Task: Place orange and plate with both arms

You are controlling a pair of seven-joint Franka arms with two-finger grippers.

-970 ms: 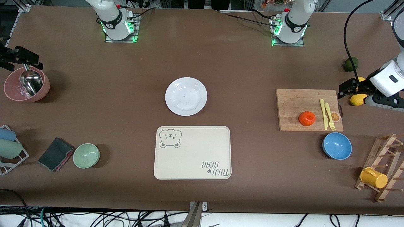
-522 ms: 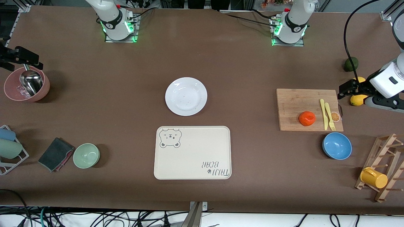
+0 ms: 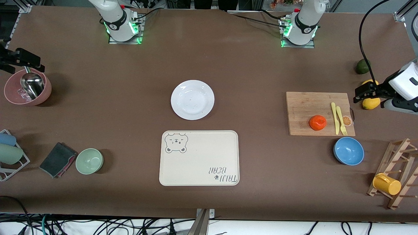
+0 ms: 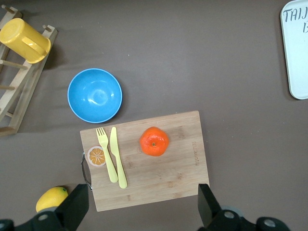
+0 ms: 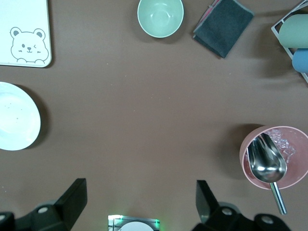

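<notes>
The orange [image 3: 317,122] sits on the cutting board [image 3: 303,104]; the plate [image 3: 192,99] lies mid-table. Both grippers, left [image 4: 143,211] and right [image 5: 141,204], are held wide, empty. The orange is probably squishy and best pinched gently around its sides; the plate is probably slippery, breakable, best lifted by its rim.

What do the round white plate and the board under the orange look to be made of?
The round white plate looks like glazed ceramic, perhaps melamine: its surface is glossy. The rectangular board looks like bamboo or wood: pale brown with visible grain strips, matte.
</notes>
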